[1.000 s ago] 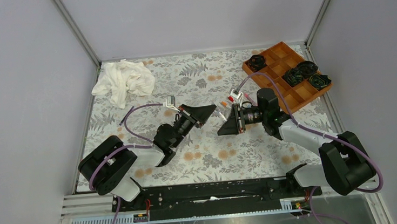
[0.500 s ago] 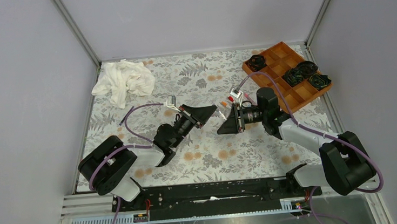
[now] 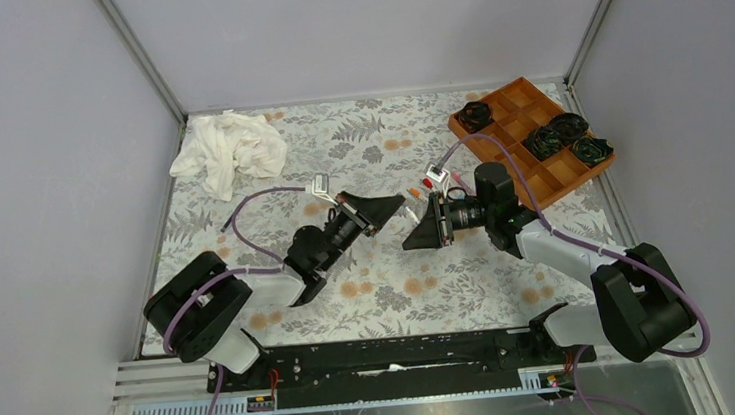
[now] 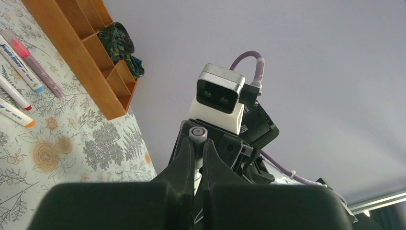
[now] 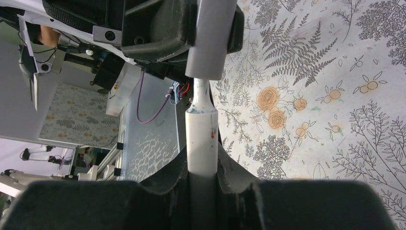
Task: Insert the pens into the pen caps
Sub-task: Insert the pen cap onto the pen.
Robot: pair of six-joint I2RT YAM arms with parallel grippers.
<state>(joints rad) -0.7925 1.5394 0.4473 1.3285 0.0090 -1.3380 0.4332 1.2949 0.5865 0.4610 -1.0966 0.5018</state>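
Note:
My right gripper (image 5: 201, 165) is shut on a white pen (image 5: 201, 136) that points away from it. The pen's narrow tip meets the mouth of a grey pen cap (image 5: 210, 43). My left gripper (image 4: 198, 143) is shut on that pen cap (image 4: 197, 134), seen end-on between its fingers. In the top view the left gripper (image 3: 393, 203) and right gripper (image 3: 420, 228) face each other above mid-table, with the pen (image 3: 411, 214) between them. Several loose pens (image 4: 28, 64) lie on the floral cloth beside the tray, small in the top view (image 3: 431, 180).
An orange compartment tray (image 3: 521, 169) with black rosette objects (image 3: 543, 140) stands at the back right, and shows in the left wrist view (image 4: 72, 52). A crumpled white cloth (image 3: 228, 149) lies at the back left. Grey walls close in the table.
My left gripper has edged slightly right, toward the right gripper, bringing the cap closer onto the pen tip. The right arm has stayed still.

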